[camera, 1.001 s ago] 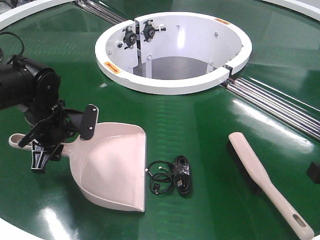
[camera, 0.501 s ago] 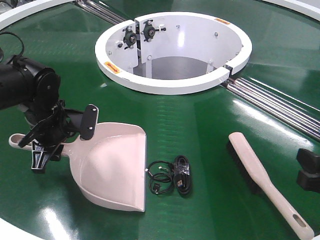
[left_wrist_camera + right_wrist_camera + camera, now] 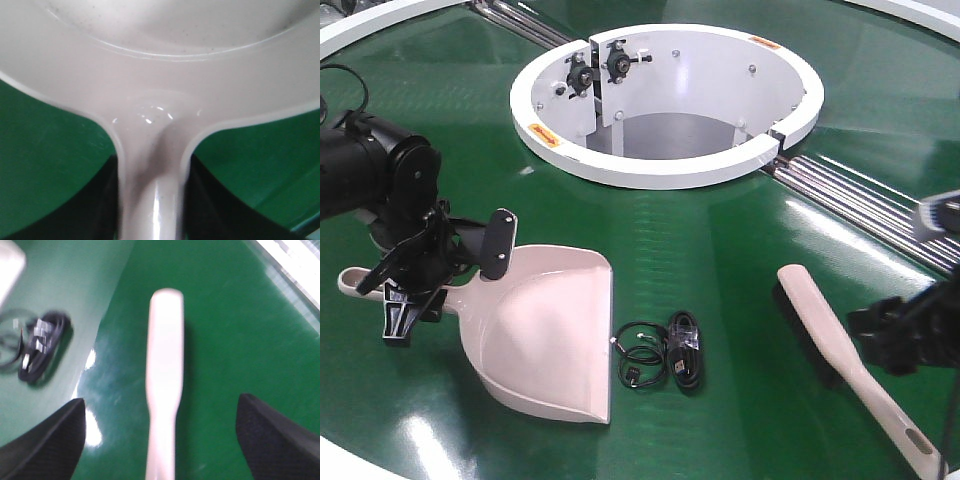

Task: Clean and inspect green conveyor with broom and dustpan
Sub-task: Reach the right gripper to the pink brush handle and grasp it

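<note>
A pale pink dustpan lies on the green conveyor, mouth towards the right. My left gripper is shut on its handle; in the left wrist view the handle runs between the two black fingers into the pan. A pale pink broom with dark bristles lies at the right. My right gripper hovers over its handle, open and empty. In the right wrist view the broom lies centred between the wide-apart fingers of the gripper.
A coiled black cable lies just in front of the dustpan's mouth, also in the right wrist view. A white ring surrounds a round opening at the back. Metal rails run diagonally at the right.
My right gripper has come in from the right edge and moved left over the broom's handle. The left arm and dustpan have not moved.
</note>
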